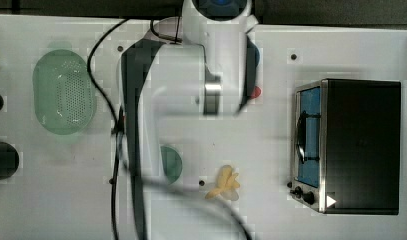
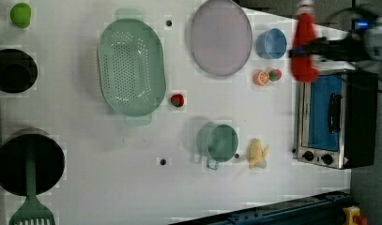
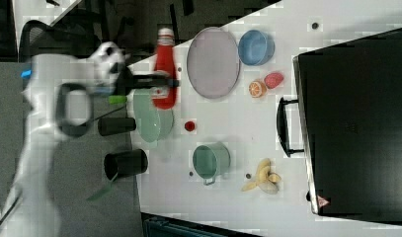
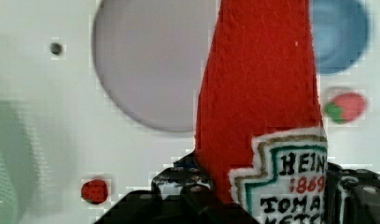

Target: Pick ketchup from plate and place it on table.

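Ketchup bottle point(image 3: 165, 74): red soft bottle with white cap and a stitched label, pinched about its middle between the black fingers of the gripper point(image 3: 156, 81), lifted clear of the plate; seen also in the left view point(image 2: 305, 47) and close up in the wrist view point(image 4: 262, 93), where the gripper point(image 4: 267, 196) clamps it at the label. Plate point(image 3: 213, 61): large mauve-grey disc lying flat on the table point(image 3: 228, 123), bare, with the bottle just off its edge on the right view's left. Blue bowl point(image 3: 256, 47): just beside the plate, on the right view's right. Orange slice point(image 3: 257, 89) and strawberry point(image 3: 273, 80): close together, near the plate on the side toward the toaster oven point(image 3: 356, 123). Small red piece point(image 3: 189, 126): on the table near the plate, between it and the green cup point(image 3: 211, 160). Green perforated basket point(image 2: 131, 68): beside the plate on the left view's left. Banana point(image 3: 263, 177): beyond the green cup from the plate, near the oven. Lime point(image 2: 20, 14), black cup point(image 2: 12, 70), black pot point(image 2: 29, 161) with green spatula point(image 2: 31, 211): well apart from the plate, along the left view's left edge. Arm point(image 1: 191, 75): white, reaching over the table in the top view.
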`<state>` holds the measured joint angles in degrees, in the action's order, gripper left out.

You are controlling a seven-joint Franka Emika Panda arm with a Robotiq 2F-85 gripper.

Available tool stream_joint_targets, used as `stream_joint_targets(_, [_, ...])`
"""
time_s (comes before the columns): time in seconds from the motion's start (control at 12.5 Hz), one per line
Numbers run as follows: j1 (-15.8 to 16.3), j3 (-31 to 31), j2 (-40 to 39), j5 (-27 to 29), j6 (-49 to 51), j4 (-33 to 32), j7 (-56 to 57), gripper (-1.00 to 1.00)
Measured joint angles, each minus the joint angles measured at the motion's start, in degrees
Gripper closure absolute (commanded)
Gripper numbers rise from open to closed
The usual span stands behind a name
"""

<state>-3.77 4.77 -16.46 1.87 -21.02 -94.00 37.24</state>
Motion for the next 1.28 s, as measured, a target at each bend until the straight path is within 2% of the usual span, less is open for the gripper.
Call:
stream_joint_targets(0.24, [-1.5, -1.4, 12.4, 0.1, 0.3, -7.4, -2.8, -0.17])
stream_joint_targets(0.48, [-2.2, -2.7, 16.9, -0.2, -7.7, -19.1, -3.3, -0.17])
stream_joint_targets(0.72, [-2.2, -3.2, 14.0, -0.2, -19.6, -33.3, -3.8, -0.17])
stream_joint_targets(0.88, [-2.1, -2.8, 9.0, -0.2, -24.7, -39.5, -4.1, -0.17])
stream_joint_targets(1.04, [-1.8, -3.0, 4.1, -0.2, -27.0, -43.3, -4.4, -0.17])
stream_joint_targets(1.28, [-2.0, -2.9, -1.7, -0.2, -32.5, -44.1, -4.5, -0.17])
